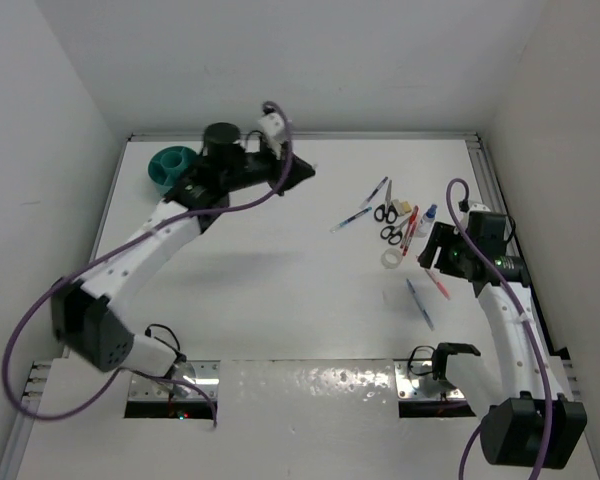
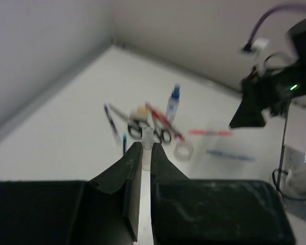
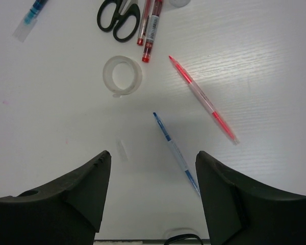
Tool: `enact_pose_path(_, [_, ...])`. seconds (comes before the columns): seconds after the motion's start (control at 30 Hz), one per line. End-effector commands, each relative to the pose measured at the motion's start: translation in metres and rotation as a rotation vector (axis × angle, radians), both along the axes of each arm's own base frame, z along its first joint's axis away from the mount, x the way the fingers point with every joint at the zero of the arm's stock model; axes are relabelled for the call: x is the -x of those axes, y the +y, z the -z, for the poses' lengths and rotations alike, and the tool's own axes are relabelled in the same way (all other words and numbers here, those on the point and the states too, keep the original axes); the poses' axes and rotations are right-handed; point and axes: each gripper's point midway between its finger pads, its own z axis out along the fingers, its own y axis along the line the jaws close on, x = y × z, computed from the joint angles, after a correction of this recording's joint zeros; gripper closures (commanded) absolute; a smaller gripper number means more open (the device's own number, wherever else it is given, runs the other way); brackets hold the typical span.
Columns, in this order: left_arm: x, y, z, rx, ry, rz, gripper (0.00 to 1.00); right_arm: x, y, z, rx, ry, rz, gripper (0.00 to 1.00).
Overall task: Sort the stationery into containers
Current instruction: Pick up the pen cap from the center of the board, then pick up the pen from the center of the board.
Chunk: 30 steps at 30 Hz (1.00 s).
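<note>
The teal organiser (image 1: 170, 165) stands at the back left, partly hidden by my left arm. My left gripper (image 1: 302, 171) (image 2: 147, 149) is held up to the right of it, shut on a small translucent white piece (image 2: 147, 139) that sticks out past the tips. The stationery lies at the right: blue pens (image 1: 377, 191), two scissors (image 1: 384, 213) (image 3: 117, 18), a beige block (image 1: 404, 207), a blue-capped bottle (image 1: 427, 217) (image 2: 172, 102), red pens (image 1: 410, 231) (image 3: 150, 25) and a tape ring (image 1: 394, 258) (image 3: 122, 75). My right gripper (image 1: 436, 252) (image 3: 152, 166) is open above a blue pen (image 3: 176, 152), beside a red pen (image 3: 204, 99).
White walls close in the table at the back and both sides. A small clear sliver (image 3: 122, 149) lies on the table between the right fingers. A blue-tipped pen (image 3: 31, 14) lies at the far left of the right wrist view. My right arm (image 2: 273, 87) shows beyond the pile.
</note>
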Motion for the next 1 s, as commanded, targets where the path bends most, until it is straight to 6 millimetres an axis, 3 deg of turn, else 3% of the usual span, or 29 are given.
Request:
enact_pose_path(0.0, [0.029,0.003,-0.082,0.251,-0.196,0.086,1.0,-0.008,-0.013,-0.004,0.078,-0.029,0.003,0.34])
enact_pose_path(0.03, [0.035,0.009,-0.098,0.279,-0.23,0.083,1.0,-0.008,-0.015,-0.002,0.089,-0.017,0.008,0.34])
enact_pose_path(0.13, [0.048,0.024,-0.118,0.349,-0.253,0.085,1.0,-0.006,-0.019,0.006,0.117,0.024,-0.003,0.39])
enact_pose_path(0.17, [0.051,0.027,-0.113,0.361,-0.235,0.085,1.0,-0.006,-0.02,0.01,0.119,0.042,-0.009,0.41])
enact_pose_path(0.23, [0.057,0.033,-0.126,0.399,-0.286,0.08,1.0,-0.005,-0.025,0.017,0.152,0.067,-0.012,0.44])
enact_pose_path(0.37, [0.065,0.047,-0.133,0.465,-0.315,0.062,1.0,-0.008,-0.033,0.027,0.211,0.082,-0.04,0.6])
enact_pose_path(0.47, [0.066,0.057,-0.125,0.463,-0.361,0.048,1.0,-0.012,-0.034,0.035,0.239,0.101,-0.072,0.59])
enact_pose_path(0.6, [0.074,0.073,-0.115,0.38,-0.529,0.017,1.0,-0.018,-0.038,0.048,0.325,0.107,-0.134,0.46])
enact_pose_path(0.73, [0.077,0.086,-0.104,0.269,-0.745,-0.01,1.0,-0.023,-0.038,0.056,0.407,0.089,-0.202,0.45])
enact_pose_path(0.77, [0.077,0.092,-0.11,0.251,-0.824,-0.023,1.0,-0.022,-0.04,0.059,0.43,0.09,-0.225,0.45])
enact_pose_path(0.97, [0.075,0.098,-0.098,0.213,-0.876,-0.014,1.0,-0.031,-0.033,0.061,0.458,-0.001,-0.333,0.42])
